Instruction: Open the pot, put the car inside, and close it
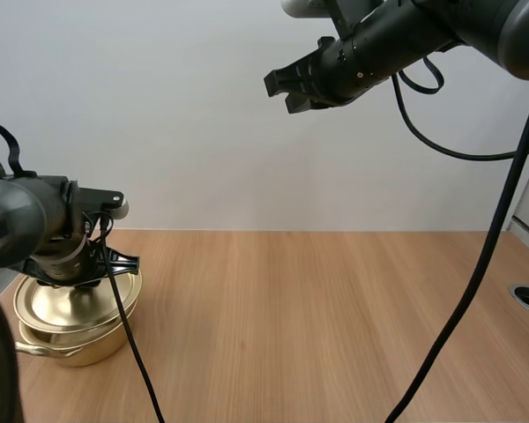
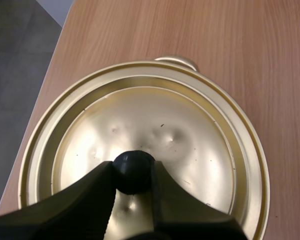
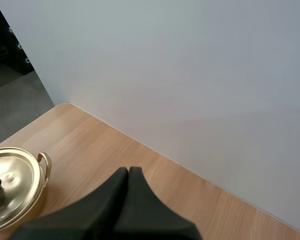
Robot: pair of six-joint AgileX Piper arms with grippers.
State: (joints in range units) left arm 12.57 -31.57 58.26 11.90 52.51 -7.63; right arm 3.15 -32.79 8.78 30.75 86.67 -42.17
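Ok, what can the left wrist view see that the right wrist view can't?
The left wrist view looks straight down on the small round black knob, pinched between the two black fingers of the left gripper. The right wrist view has the right gripper, its fingers shut together as one dark wedge, holding nothing, above the light brown wooden table. Both views share the shiny round golden metal lid, the pot's looped side handle and that same table.
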